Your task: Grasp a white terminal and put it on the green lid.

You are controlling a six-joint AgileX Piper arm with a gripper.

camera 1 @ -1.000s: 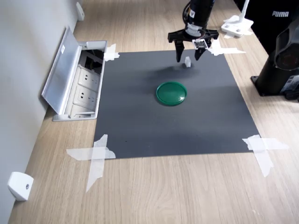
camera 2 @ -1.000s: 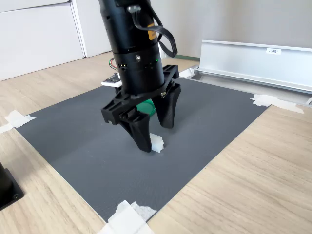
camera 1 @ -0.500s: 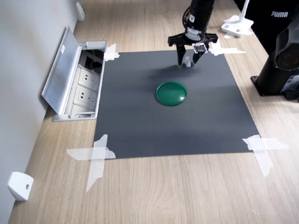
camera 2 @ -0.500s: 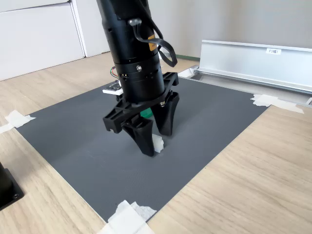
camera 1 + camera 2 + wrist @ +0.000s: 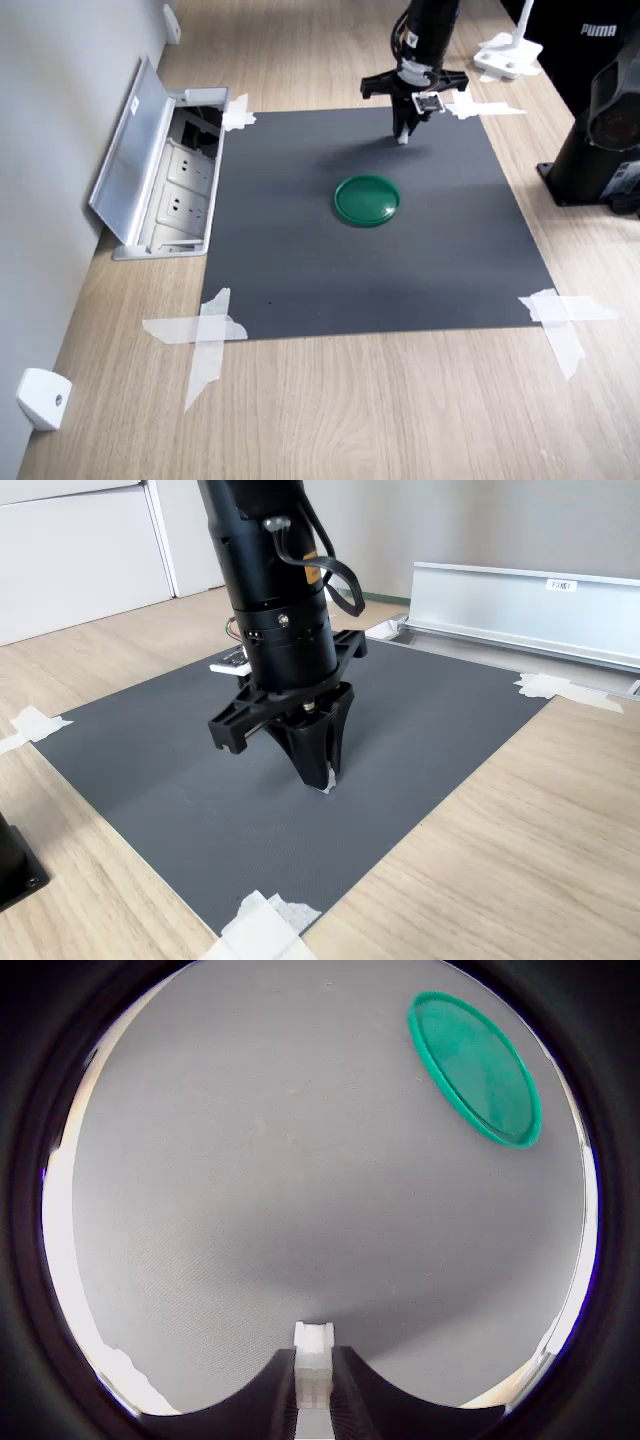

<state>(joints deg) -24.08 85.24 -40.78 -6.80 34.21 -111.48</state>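
Wrist view: the black two-fingered gripper [image 5: 313,1400] is pinched on the tiny white plastic cuboid terminal [image 5: 313,1355], whose long axis runs along the fingers, one end protruding past the tips. It appears to rest on the dark grey mat [image 5: 300,250], though contact is unclear. The flat round dark-green plastic lid [image 5: 473,1068] lies well apart.
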